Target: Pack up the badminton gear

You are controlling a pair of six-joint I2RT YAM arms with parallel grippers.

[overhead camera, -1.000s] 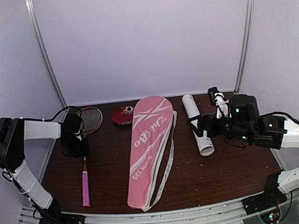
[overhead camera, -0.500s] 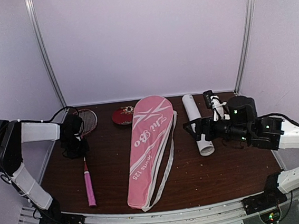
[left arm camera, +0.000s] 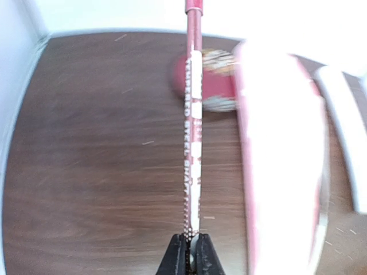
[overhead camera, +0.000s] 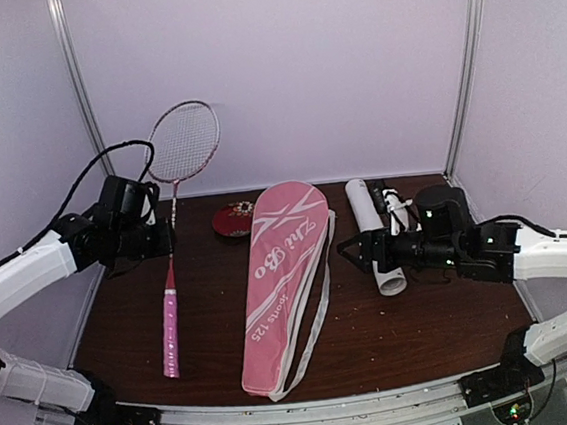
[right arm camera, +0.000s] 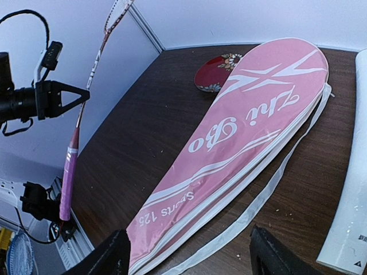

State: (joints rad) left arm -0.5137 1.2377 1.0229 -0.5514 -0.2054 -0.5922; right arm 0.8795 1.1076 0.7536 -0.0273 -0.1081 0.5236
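The racket bag (overhead camera: 282, 283) is laid lengthwise down the middle of the table (overhead camera: 209, 325). A small dish (overhead camera: 232, 219) is set just left of the bag's far end. A tube (overhead camera: 376, 234) is laid near the bag's right side, with the right gripper (overhead camera: 351, 254) over it. Left of the bag, a racket (overhead camera: 170, 329) is held steeply tilted, head up, in the left gripper (left arm camera: 190, 252).

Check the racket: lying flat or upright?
Neither, slanted about halfway: the left gripper is shut on the racket by its shaft, head up by the back wall, pink handle hanging below.
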